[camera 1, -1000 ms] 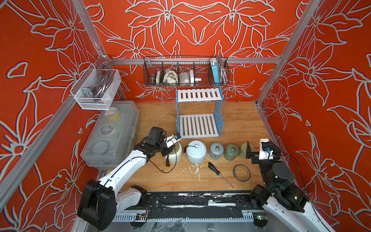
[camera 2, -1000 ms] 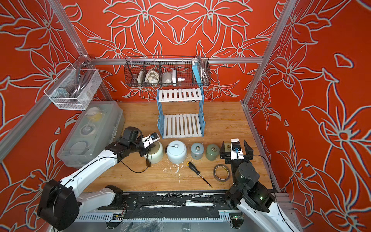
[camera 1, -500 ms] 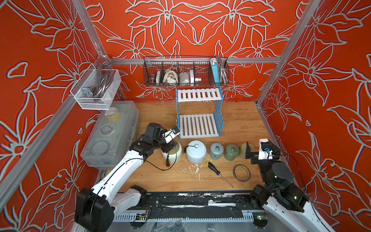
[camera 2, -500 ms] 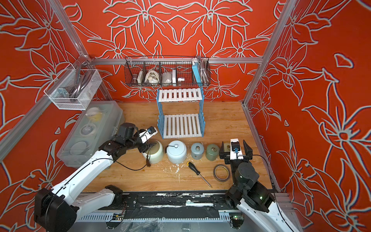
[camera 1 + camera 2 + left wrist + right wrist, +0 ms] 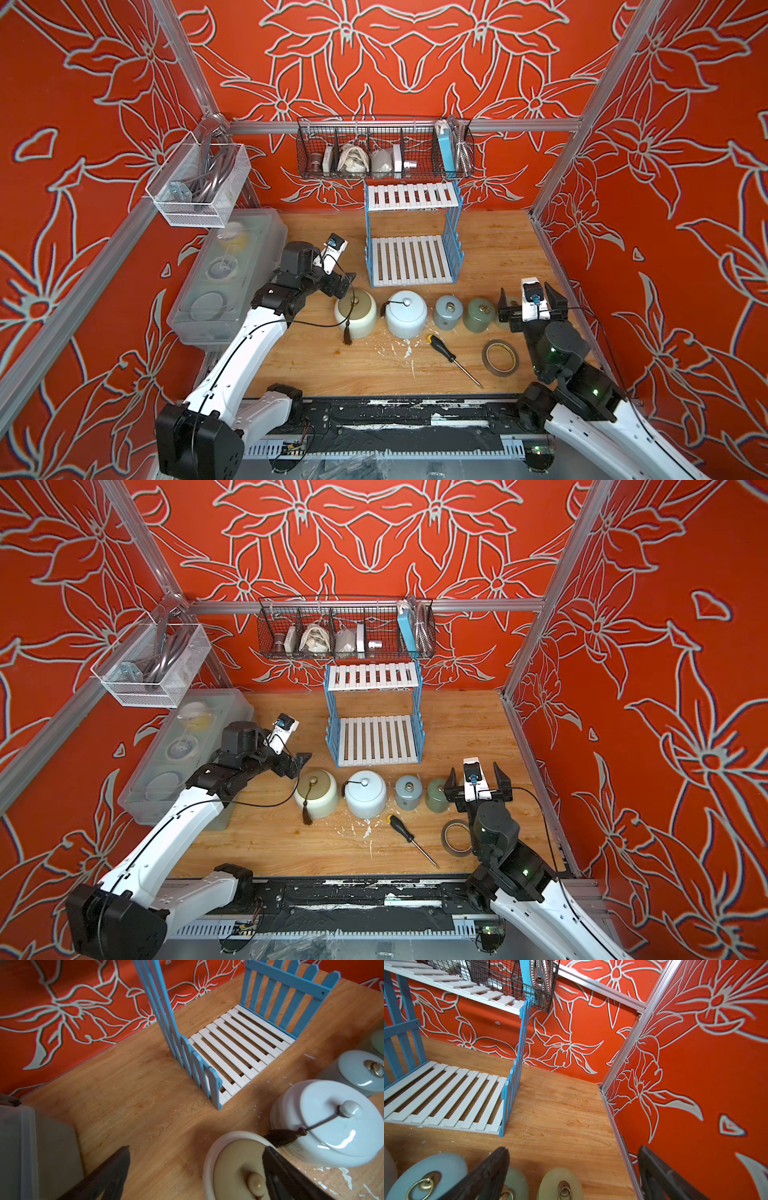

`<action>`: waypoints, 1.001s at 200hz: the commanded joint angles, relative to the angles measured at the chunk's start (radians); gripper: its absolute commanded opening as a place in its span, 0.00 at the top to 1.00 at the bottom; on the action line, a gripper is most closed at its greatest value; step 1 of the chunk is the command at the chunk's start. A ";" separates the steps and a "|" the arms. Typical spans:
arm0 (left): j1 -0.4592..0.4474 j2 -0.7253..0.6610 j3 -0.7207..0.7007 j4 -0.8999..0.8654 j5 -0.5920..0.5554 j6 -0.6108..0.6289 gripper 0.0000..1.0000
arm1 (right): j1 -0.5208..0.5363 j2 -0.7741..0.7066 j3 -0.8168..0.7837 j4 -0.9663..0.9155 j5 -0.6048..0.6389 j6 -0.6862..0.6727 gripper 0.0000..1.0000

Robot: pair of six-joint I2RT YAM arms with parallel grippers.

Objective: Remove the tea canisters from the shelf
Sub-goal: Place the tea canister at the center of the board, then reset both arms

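Left pincer (image 5: 196, 1148): standing spread wide and pinching nothing, hanging just over the rear edge of the cream canister (image 5: 355, 312).
Just changed: a second ago these fingers were sitting closed at that canister's top. Now they are letting go and easing back toward the clear lidded bin (image 5: 224, 274).
Cream canister: standing upright on the table (image 5: 498, 249), tassel trailing forward, just beside the pale blue-white canister (image 5: 406, 312).
Row beyond: the grey-blue canister (image 5: 449, 311), sage green canister (image 5: 481, 314) and yellow-green canister (image 5: 560, 1184) are lining up in front of the shelf (image 5: 409, 259).
Right pincer (image 5: 574, 1148): also spread, hovering with the yellow-green canister between its fingers, gripping nothing.
Shelf: both boards are lying bare.
Meaning: all five are sitting off the shelf, so the task is looking finished.
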 commanded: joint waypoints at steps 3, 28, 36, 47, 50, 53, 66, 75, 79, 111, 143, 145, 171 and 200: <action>0.022 0.002 -0.031 0.073 -0.051 -0.073 0.01 | -0.017 0.057 0.005 0.181 -0.009 -0.103 0.01; 0.051 0.010 -0.069 0.113 -0.060 -0.124 0.01 | -0.052 0.122 -0.030 0.293 -0.030 -0.133 0.01; 0.056 0.012 -0.090 0.138 -0.059 -0.129 0.01 | -0.079 0.143 -0.039 0.315 -0.057 -0.123 0.01; 0.059 0.015 -0.126 0.183 -0.073 -0.139 0.01 | -0.123 0.180 -0.045 0.334 -0.094 -0.099 0.01; 0.060 0.015 -0.138 0.197 -0.078 -0.143 0.01 | -0.136 0.190 -0.046 0.339 -0.099 -0.092 0.01; 0.061 0.016 -0.148 0.211 -0.084 -0.147 0.01 | -0.149 0.203 -0.047 0.341 -0.100 -0.083 0.01; 0.069 0.023 -0.194 0.266 -0.101 -0.164 0.01 | -0.201 0.252 -0.044 0.353 -0.095 -0.039 0.01; 0.075 0.032 -0.222 0.297 -0.095 -0.170 0.01 | -0.237 0.285 -0.049 0.373 -0.097 -0.008 0.01; 0.076 0.036 -0.234 0.310 -0.093 -0.171 0.01 | -0.253 0.299 -0.055 0.386 -0.104 0.003 0.01; 0.084 0.051 -0.352 0.465 -0.105 -0.179 0.01 | -0.364 0.412 -0.078 0.426 -0.143 0.104 0.01; 0.090 0.080 -0.416 0.598 -0.116 -0.187 0.01 | -0.399 0.532 -0.125 0.516 -0.131 0.154 0.01; 0.089 0.083 -0.417 0.603 -0.117 -0.187 0.01 | -0.400 0.536 -0.125 0.519 -0.129 0.155 0.01; 0.098 0.130 -0.425 0.673 -0.116 -0.187 0.01 | -0.413 0.621 -0.158 0.630 -0.077 0.172 0.01; 0.114 0.187 -0.404 0.683 -0.115 -0.207 0.01 | -0.434 0.706 -0.156 0.677 -0.115 0.175 0.01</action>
